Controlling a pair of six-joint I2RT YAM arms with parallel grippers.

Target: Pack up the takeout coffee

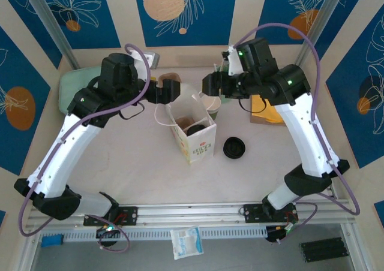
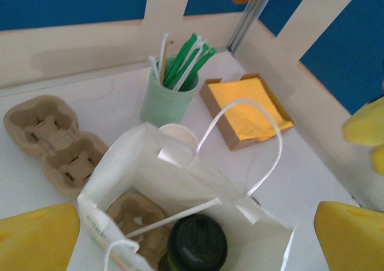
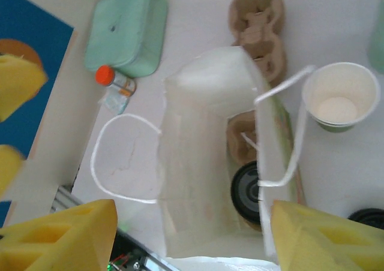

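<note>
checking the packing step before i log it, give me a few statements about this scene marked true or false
1. The takeout coffee sits inside the white paper bag. True.
2. The bag lies flat on its side. False: it stands upright with its mouth open.
3. A loose black lid lies on the table beside the bag. True.
4. The cup next to the bag has a lid on. False: the white cup is open, with no lid.
5. The left gripper is clamped on the bag. False: its jaws are open, holding nothing.
</note>
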